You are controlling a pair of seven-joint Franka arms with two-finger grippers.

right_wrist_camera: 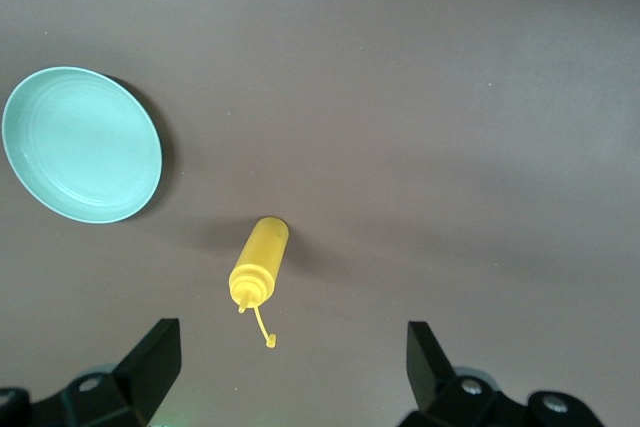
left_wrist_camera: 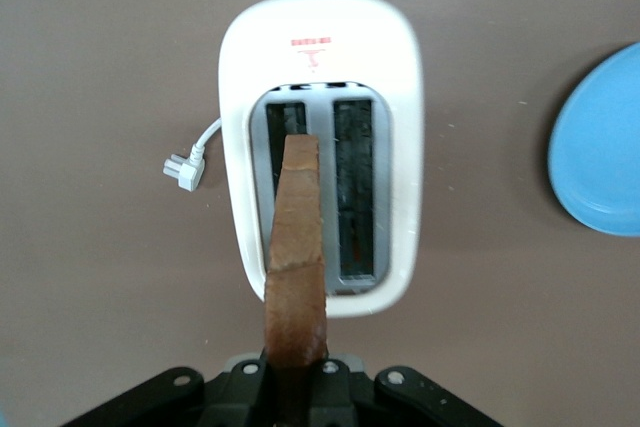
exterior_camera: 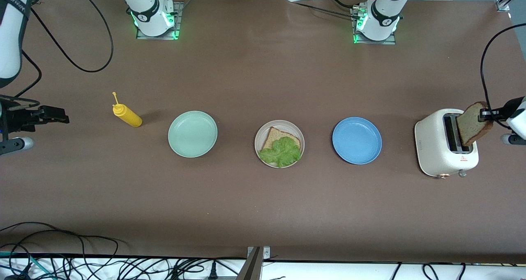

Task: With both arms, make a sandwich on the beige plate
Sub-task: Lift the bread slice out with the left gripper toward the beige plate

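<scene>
The beige plate (exterior_camera: 261, 137) sits mid-table with one brown bread slice (exterior_camera: 274, 137) and a ruffled green lettuce leaf (exterior_camera: 281, 151) on it. My left gripper (exterior_camera: 484, 114) is shut on a second brown bread slice (exterior_camera: 472, 123) and holds it upright over the white toaster (exterior_camera: 435, 148). In the left wrist view the slice (left_wrist_camera: 296, 247) stands edge-on over a slot of the toaster (left_wrist_camera: 400, 147), with my left gripper (left_wrist_camera: 296, 382) clamped on its end. My right gripper (exterior_camera: 55, 114) is open and empty, over the table at the right arm's end; it also shows in the right wrist view (right_wrist_camera: 292, 372).
A yellow squeeze bottle (exterior_camera: 128, 116) stands beside a mint-green plate (exterior_camera: 192, 133); both show in the right wrist view, bottle (right_wrist_camera: 260, 259) and plate (right_wrist_camera: 80, 143). A blue plate (exterior_camera: 356, 140) sits between the beige plate and the toaster. The toaster's plug (left_wrist_camera: 182, 169) lies loose.
</scene>
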